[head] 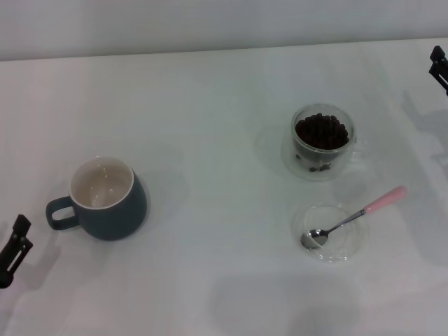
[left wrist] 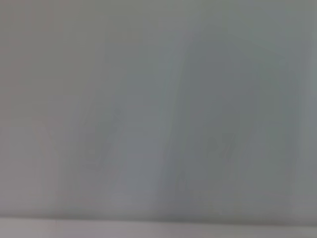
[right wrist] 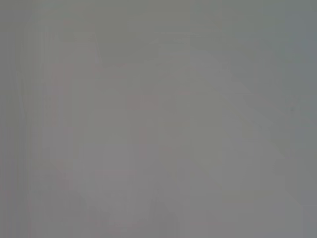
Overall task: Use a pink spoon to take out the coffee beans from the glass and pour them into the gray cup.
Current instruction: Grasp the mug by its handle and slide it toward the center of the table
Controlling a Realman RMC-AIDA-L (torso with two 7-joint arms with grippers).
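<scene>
The pink spoon (head: 350,219) lies with its silver bowl in a flat clear saucer (head: 330,232) at front right, its pink handle pointing to the back right. The glass (head: 323,142) stands just behind it, filled with dark coffee beans (head: 321,131). The gray cup (head: 105,199) stands at left, empty, with its handle toward the left. My left gripper (head: 14,250) is at the left edge, in front of and left of the cup. My right gripper (head: 439,66) is at the right edge, behind and right of the glass. Both wrist views show only blank white surface.
The white table (head: 224,105) reaches to a pale wall at the back. Nothing else stands on it.
</scene>
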